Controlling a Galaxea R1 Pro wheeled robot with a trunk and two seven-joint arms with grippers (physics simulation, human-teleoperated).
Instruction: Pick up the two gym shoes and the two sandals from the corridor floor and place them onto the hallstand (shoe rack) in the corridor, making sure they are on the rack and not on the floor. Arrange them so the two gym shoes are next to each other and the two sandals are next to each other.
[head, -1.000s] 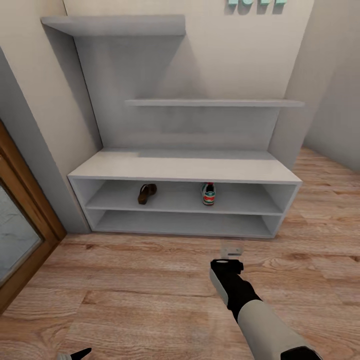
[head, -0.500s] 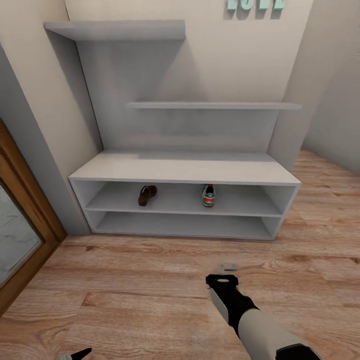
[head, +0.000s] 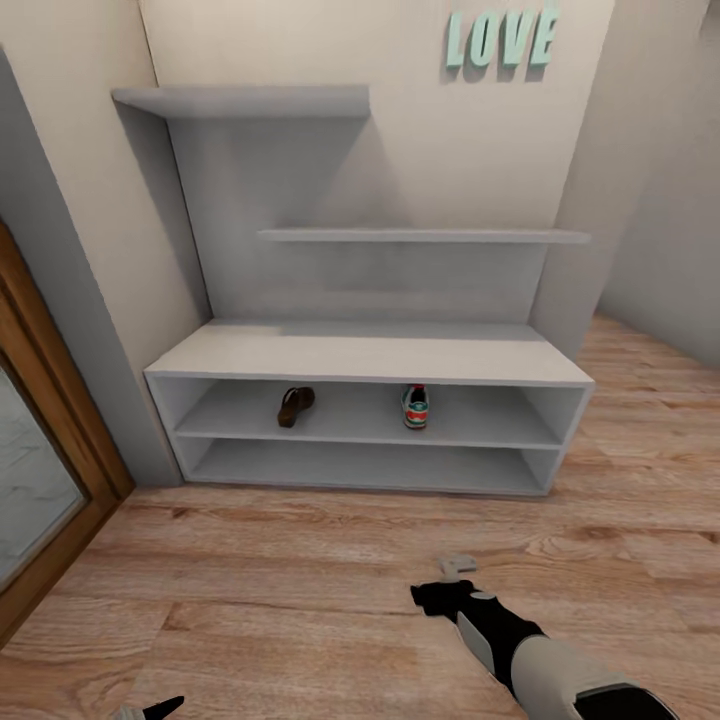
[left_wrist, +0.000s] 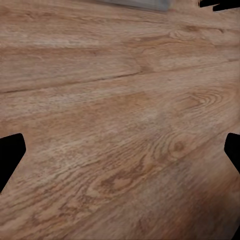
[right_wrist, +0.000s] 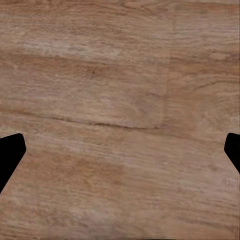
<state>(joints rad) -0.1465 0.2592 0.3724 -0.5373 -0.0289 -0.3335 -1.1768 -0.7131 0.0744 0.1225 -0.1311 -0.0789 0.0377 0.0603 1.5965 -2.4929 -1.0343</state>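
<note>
Nearest the camera, the right gripper (head: 458, 568) hangs low over the corridor floor (head: 260, 590), its arm reaching forward from the lower right. In the right wrist view the two dark fingertips (right_wrist: 10, 152) stand wide apart with bare planks between them — jaws released, grasping nothing. The left gripper (left_wrist: 120, 152) reads the same in its wrist view: fingertips at opposite margins, wood grain between, jaws released. The left arm appears idle and the right is drawing back, both carried low, which suits travel rather than a grasp.

The floor is light brown plank with visible knots.

Further on, the hallstand (head: 370, 352) stands against the back wall: a pale grey bench top, two open shelf levels beneath, a tall back panel and two staggered upper shelves. On the upper open shelf lie one brown sandal (head: 294, 405), left of centre, and one gym shoe (head: 416, 407) — white with green stripes and a red tongue label — right of centre. They sit well apart, probably leaving room for each partner alongside.

Judgement: roughly half done; the second sandal and second shoe remain to be fetched.
</note>
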